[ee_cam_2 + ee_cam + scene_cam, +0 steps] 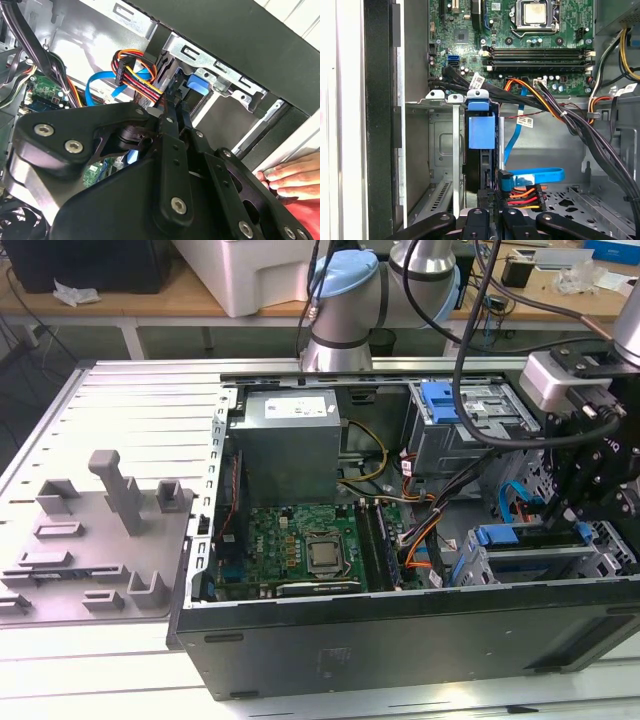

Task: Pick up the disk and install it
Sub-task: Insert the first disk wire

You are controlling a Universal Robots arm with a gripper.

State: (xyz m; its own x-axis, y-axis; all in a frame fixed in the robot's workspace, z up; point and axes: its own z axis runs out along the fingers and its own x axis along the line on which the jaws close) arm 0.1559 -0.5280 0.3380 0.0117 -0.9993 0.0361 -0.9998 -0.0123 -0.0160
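Metal worktable (120, 400) | open computer case (400, 630) | wooden benches (150, 302) behind

In the first wrist view, the drive cage (442, 150) at lower left has 1 open slot left of centre, bounded by a metal divider (455, 155). Just right of it stands the disk (481, 145) in its blue carrier, edge-on, filling the neighbouring slot. The gripper (487, 220) sits at the bottom centre, hemmed by the orange-and-red power plug (522, 195) and the blue data cable (535, 176). A thick black cable bundle (580, 130) crosses the right half. In the second wrist view, a hand (290, 175) shows beyond the case at lower right.
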